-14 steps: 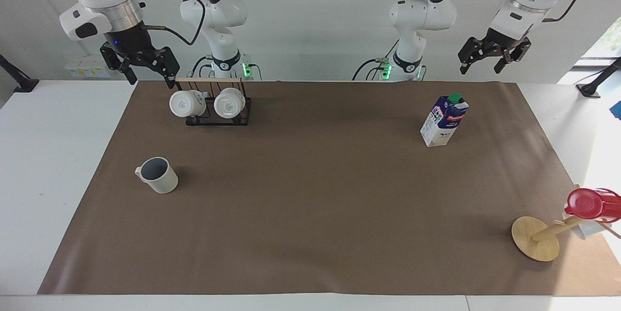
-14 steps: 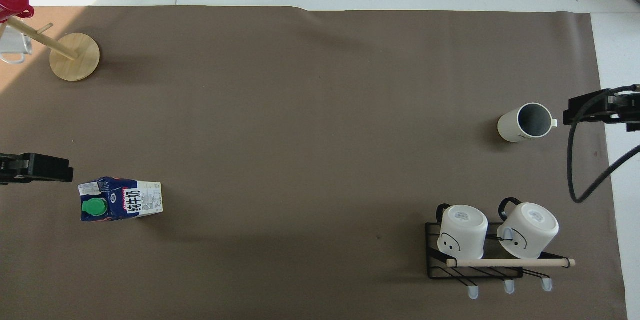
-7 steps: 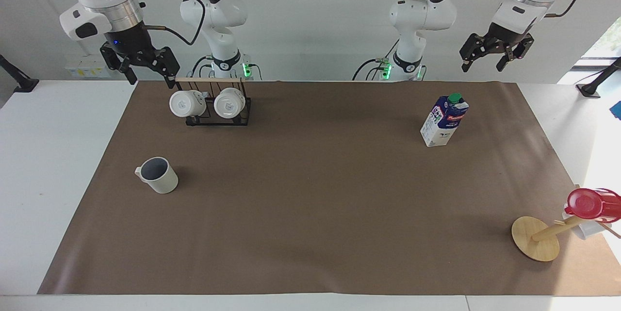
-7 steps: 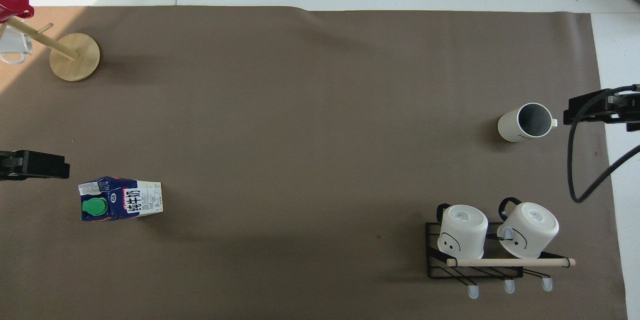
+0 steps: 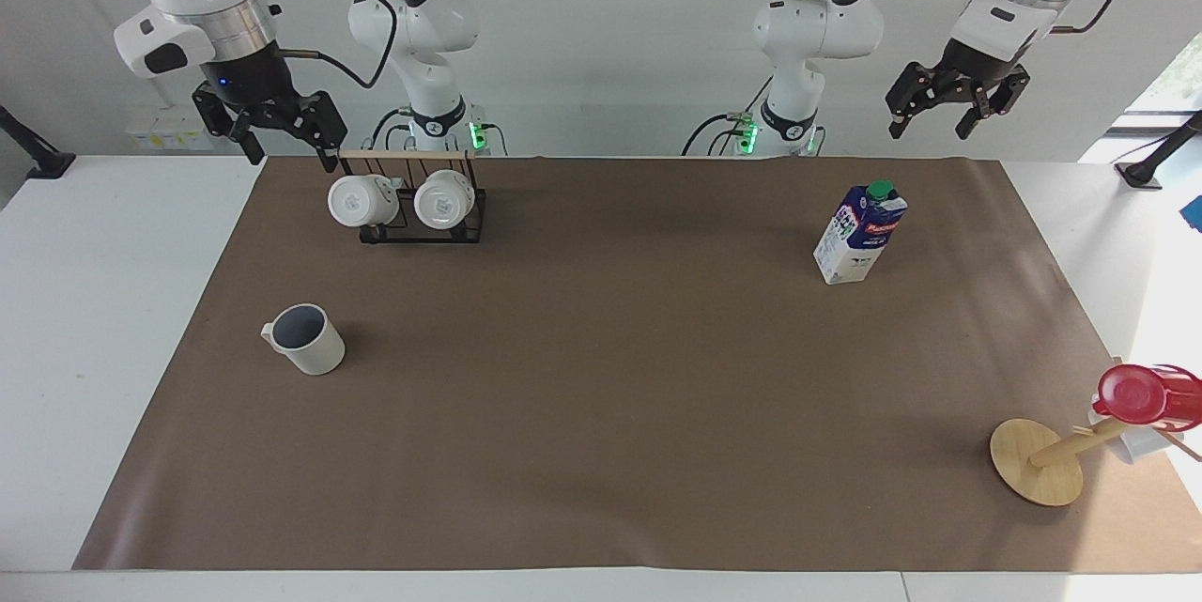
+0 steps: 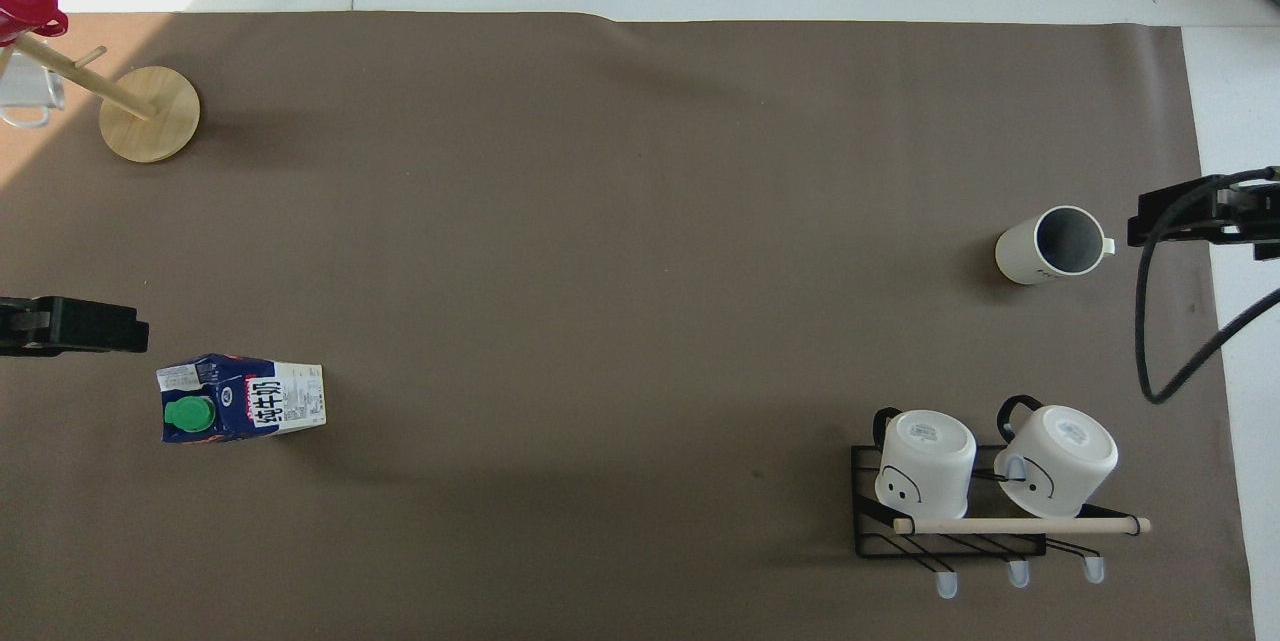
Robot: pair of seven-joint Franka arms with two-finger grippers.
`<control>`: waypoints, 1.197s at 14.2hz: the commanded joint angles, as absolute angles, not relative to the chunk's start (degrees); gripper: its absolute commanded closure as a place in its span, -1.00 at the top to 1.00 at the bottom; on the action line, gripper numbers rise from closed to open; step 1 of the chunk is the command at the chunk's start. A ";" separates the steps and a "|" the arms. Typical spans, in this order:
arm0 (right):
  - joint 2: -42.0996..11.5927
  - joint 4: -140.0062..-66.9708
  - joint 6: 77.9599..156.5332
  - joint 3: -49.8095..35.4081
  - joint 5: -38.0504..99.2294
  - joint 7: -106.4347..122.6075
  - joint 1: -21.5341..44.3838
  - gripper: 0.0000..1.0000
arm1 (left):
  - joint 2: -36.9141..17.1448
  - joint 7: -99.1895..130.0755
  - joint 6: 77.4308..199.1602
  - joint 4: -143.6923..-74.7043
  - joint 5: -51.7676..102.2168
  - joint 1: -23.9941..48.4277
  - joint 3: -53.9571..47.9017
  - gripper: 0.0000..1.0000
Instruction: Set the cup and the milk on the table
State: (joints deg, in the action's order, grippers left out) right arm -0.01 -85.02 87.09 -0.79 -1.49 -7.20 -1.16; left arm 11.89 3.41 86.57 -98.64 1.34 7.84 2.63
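The cup [image 5: 305,339] [image 6: 1050,246], cream-white with a dark inside, stands upright on the brown sheet [image 5: 601,377] of the table [image 5: 103,301], toward the right arm's end. The milk [image 5: 859,231] [image 6: 245,399], a blue-and-white carton with a green cap, stands upright on the sheet toward the left arm's end. My right gripper [image 5: 293,149] [image 6: 1190,216] hangs open and empty high over the sheet's edge at its own end. My left gripper [image 5: 932,125] [image 6: 80,331] is raised, open and empty, over the sheet's edge beside the milk. Neither gripper touches anything.
A black wire rack [image 5: 413,226] holding two white mugs [image 5: 357,200] stands near the right arm's base. A wooden peg stand [image 5: 1033,461] with a round base stands upright at the left arm's end, far from the robots, carrying a red cup [image 5: 1141,393]. The right arm's cable [image 6: 1150,321] dangles.
The left gripper has risen a little and drifted slightly. The right arm, the cup and the milk have not moved.
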 commanded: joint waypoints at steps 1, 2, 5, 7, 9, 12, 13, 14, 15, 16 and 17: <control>-1.14 -83.67 87.54 -0.97 -1.49 -5.54 -1.85 1.00 | 12.22 2.81 86.84 -98.53 2.02 7.82 2.64 1.00; -1.93 -82.54 87.45 -0.97 -1.49 -5.54 -1.85 1.00 | 12.22 2.90 86.75 -98.61 2.02 7.82 2.64 1.00; -4.66 -78.49 86.66 -0.88 -1.58 -5.54 -1.93 1.00 | 12.30 2.90 86.05 -98.61 2.02 7.03 2.90 1.00; -4.66 -78.57 86.75 -0.88 -1.67 -5.54 -1.85 1.00 | 12.30 2.90 85.96 -98.61 2.02 7.03 2.99 1.00; -5.36 -78.49 87.10 -0.88 -1.67 -5.54 -1.93 1.00 | 12.30 2.64 86.22 -98.61 2.02 7.03 2.99 1.00; -6.06 -78.57 87.97 -0.79 -1.76 -5.62 -2.02 1.00 | 12.30 2.46 86.40 -98.61 2.02 7.47 2.90 1.00; -6.85 -78.49 88.59 -0.79 -1.76 -5.54 -2.37 1.00 | 12.30 2.63 86.40 -98.61 2.02 7.64 2.90 1.00; -7.29 -78.57 89.64 -0.79 -1.67 -5.54 -2.37 1.00 | 12.30 2.72 86.40 -98.61 2.02 7.73 2.90 1.00; -8.08 -78.57 90.26 -0.79 -1.76 -5.45 -2.37 1.00 | 12.22 2.72 86.40 -98.61 2.02 7.73 2.90 1.00; -8.96 -78.57 90.87 -0.79 -1.76 -5.28 -2.46 1.00 | 12.22 2.72 86.48 -98.61 2.02 7.82 2.90 1.00; -9.23 -78.84 92.10 -0.79 -1.76 -5.10 -2.81 1.00 | 12.22 2.90 86.57 -98.61 2.02 7.82 2.90 1.00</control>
